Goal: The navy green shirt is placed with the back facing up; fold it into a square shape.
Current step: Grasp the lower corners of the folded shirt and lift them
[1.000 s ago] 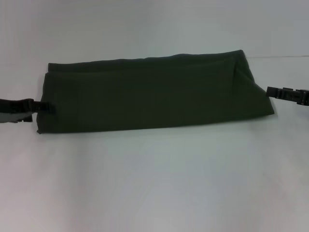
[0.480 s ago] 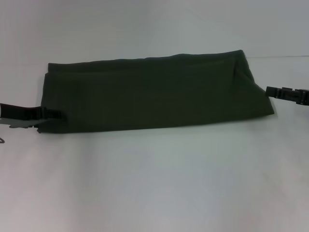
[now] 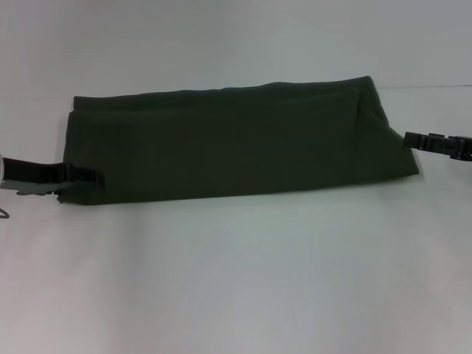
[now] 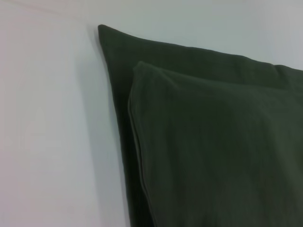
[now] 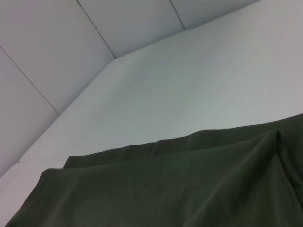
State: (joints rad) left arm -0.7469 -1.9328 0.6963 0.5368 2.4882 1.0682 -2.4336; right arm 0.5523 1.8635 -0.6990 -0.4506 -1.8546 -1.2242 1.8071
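The navy green shirt (image 3: 236, 140) is a plain dark olive green, with no print or pattern. The table (image 3: 236, 280) under it is plain white. The left gripper (image 3: 92, 175) and right gripper (image 3: 410, 139) are black.

Only small parts of the robot show, both in the head view. At 9 o'clock, the left gripper (image 3: 87, 176) is a slim, flat black bar with small blocky steps along its top edge. Behind it, towards the frame edge, sits a pale grey-white piece, with a light grey tab hanging just beneath and a thin wire-like loop below that. At 3 o'clock, the right gripper (image 3: 410, 138) is likewise a narrow black bar, its upper edge notched with small square ridges, ending in a blunt tip. No markings or screws can be made out.
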